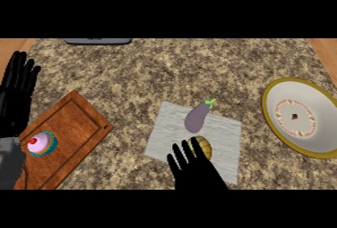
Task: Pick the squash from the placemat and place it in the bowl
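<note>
A grey placemat (223, 133) lies in the middle of the granite counter. On it rest a purple eggplant (197, 118) with a green stem and, just below, a tan squash (203, 146). My right hand (195, 171) comes in from the lower edge, fingers straight and spread, its fingertips over the squash's left side and hiding part of it. The white bowl (309, 147) with a yellow rim sits at the far right. My left hand (16, 95) rests open at the left edge, fingers up.
A wooden cutting board (72, 124) lies at the left with a pink cupcake (41, 143) on it. A dark grey object (99, 41) shows at the counter's top edge. Wooden strips border the counter at both upper corners.
</note>
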